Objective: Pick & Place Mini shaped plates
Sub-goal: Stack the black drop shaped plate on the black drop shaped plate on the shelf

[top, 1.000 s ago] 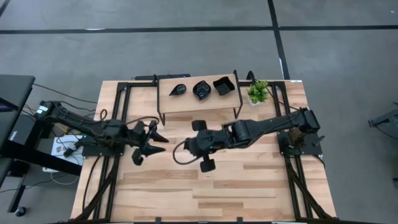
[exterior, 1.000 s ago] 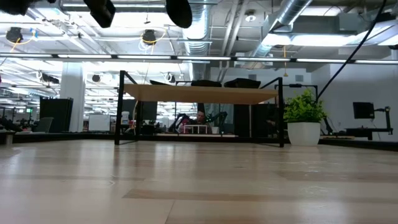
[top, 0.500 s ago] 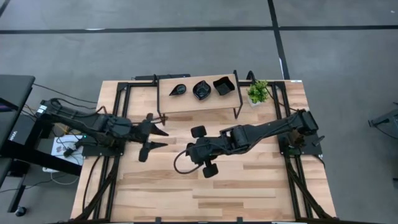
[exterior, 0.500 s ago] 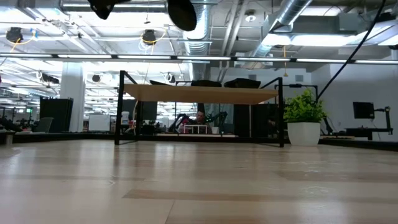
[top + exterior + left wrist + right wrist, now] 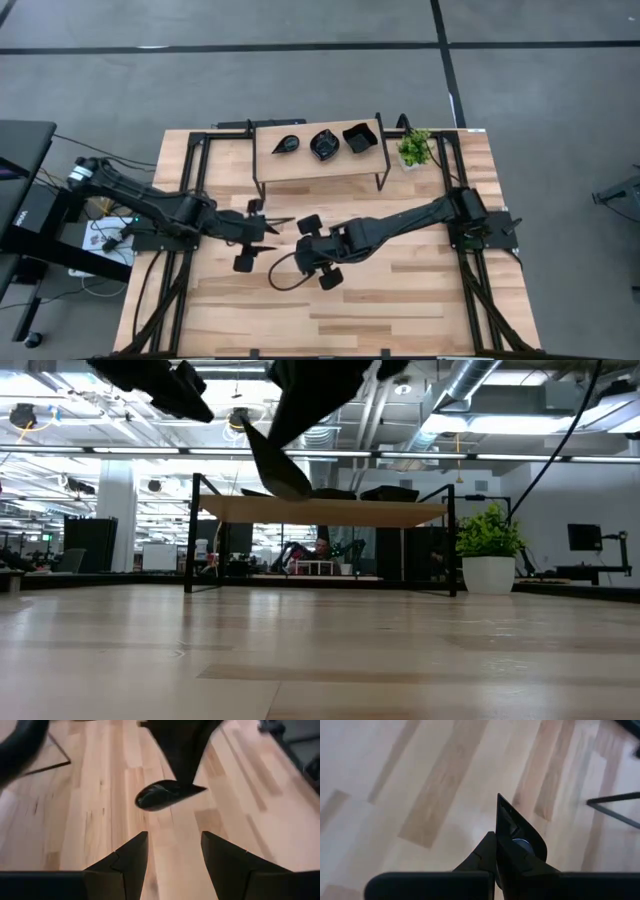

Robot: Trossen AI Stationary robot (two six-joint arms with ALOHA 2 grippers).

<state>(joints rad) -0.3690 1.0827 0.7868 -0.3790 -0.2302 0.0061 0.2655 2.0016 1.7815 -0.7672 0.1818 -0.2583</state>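
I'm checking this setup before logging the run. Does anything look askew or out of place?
Only one thing: a teardrop plate is off the table, pinched edge-on in the shut right gripper in mid-air, facing the open left gripper. The other three plates sit in a row on the shelf; nothing is spilled or broken.

We see a pale wooden surface of butcher-block strips, ringed by a grey floor. Well beyond where the hands meet stands a small wooden shelf on thin black legs. Just beside that shelf, on the right hand's side, sits a small green potted plant in a white pot.
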